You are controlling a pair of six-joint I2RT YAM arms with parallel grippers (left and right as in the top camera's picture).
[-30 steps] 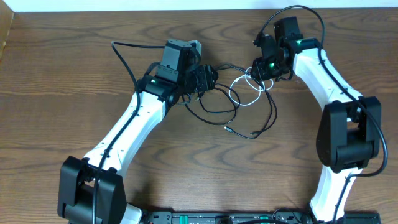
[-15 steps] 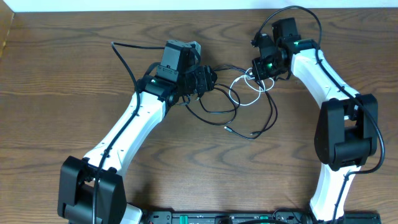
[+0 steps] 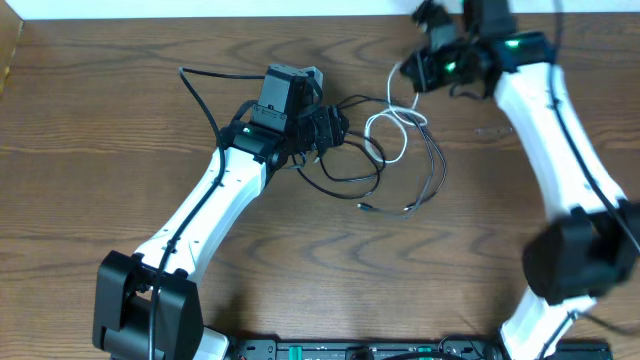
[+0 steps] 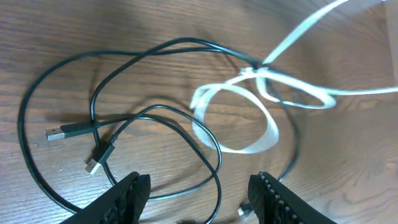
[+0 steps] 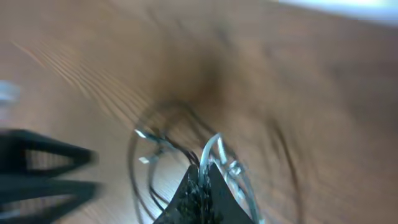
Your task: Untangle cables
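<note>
From my station I see the thin white cable (image 3: 384,128) and the thin black cable (image 3: 432,170) lying tangled together on the brown wooden table (image 3: 120,120), between the two arms and towards the far edge. The right gripper (image 3: 412,70) sits near that far edge, and its jaws are clenched on the white cable: in the blurred right wrist view the closed tips (image 5: 202,180) meet right at the pale cord (image 5: 212,148). A strand runs from there down into a white loop. The left gripper (image 3: 333,128) sits at the left side of the heap with its jaws parted and nothing clamped. In its wrist view the two black fingers (image 4: 134,190) stand well apart at the bottom, and a curve of black cable (image 4: 56,74) passes on the table between them. The white loop (image 4: 267,127) crosses the black cord near the middle of that view. Two black plug ends with metal tips (image 4: 62,132) lie just beside each other on the left.
</note>
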